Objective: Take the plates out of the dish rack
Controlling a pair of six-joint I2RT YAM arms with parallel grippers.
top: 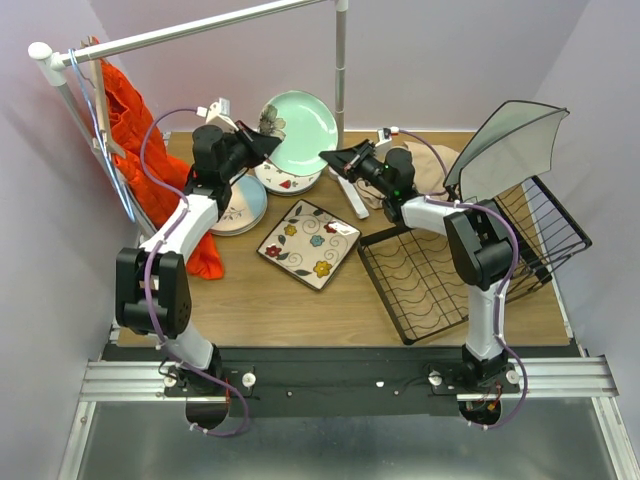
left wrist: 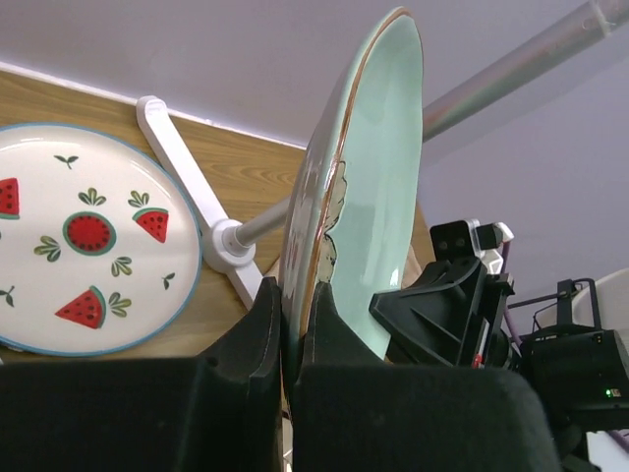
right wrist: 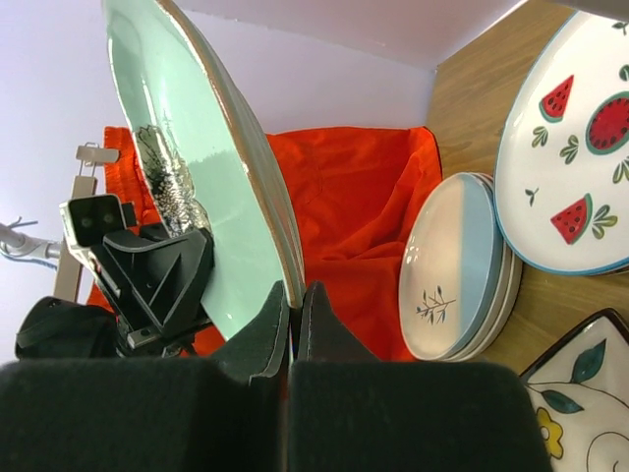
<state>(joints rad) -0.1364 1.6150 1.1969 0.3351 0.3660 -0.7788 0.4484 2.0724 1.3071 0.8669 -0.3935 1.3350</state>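
Grn plate: L claw, R claw

Top view: high, looking down over table. Wrist views: close, opposed, sharing green plate.

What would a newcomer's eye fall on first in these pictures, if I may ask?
The pale green plate held aloft over the table's far side, the left gripper and right gripper both shut on its rim. Next, the bright orange cloth hanging from the rail at left.
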